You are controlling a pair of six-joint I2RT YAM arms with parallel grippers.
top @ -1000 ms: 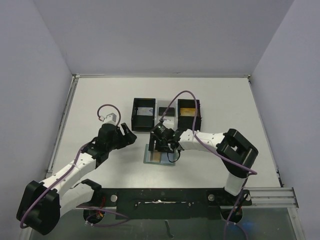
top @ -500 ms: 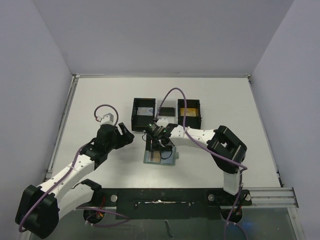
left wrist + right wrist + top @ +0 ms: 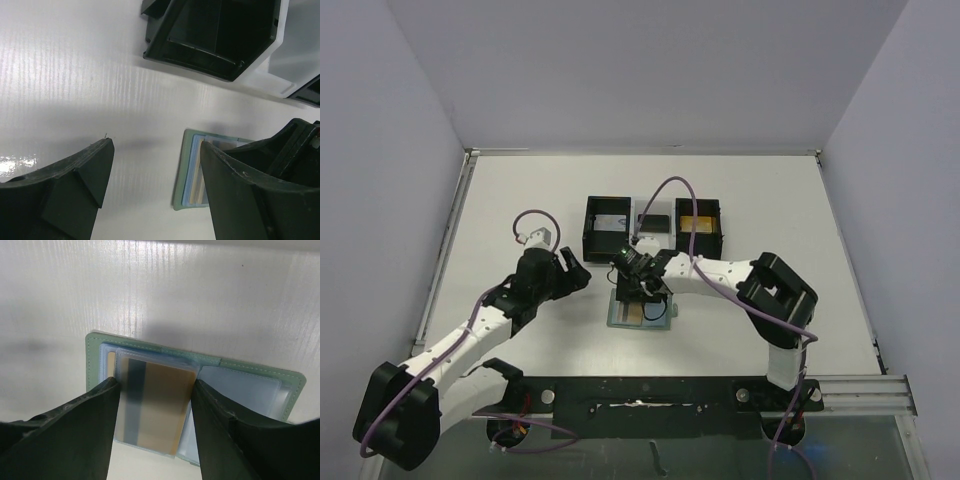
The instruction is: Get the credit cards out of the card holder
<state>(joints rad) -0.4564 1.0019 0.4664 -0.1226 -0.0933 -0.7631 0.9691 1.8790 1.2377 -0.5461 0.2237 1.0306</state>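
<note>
here right gripper [image 3: 156, 385] straddles card [image 3: 160, 410] in card holder [image 3: 240, 387].

right gripper [image 3: 155, 386] shifted left over card holder [image 3: 241, 385]; jaws now flank card [image 3: 156, 415]

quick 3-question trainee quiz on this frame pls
1. True or false: the card holder lies folded shut.
2. Which tool has its fingers either side of the gold card? A) left B) right
3. Fill in: the left tool has its jaws ___, holding nothing.
Key: 1 false, it lies open. 2 B, the right tool. 3 open.
</note>
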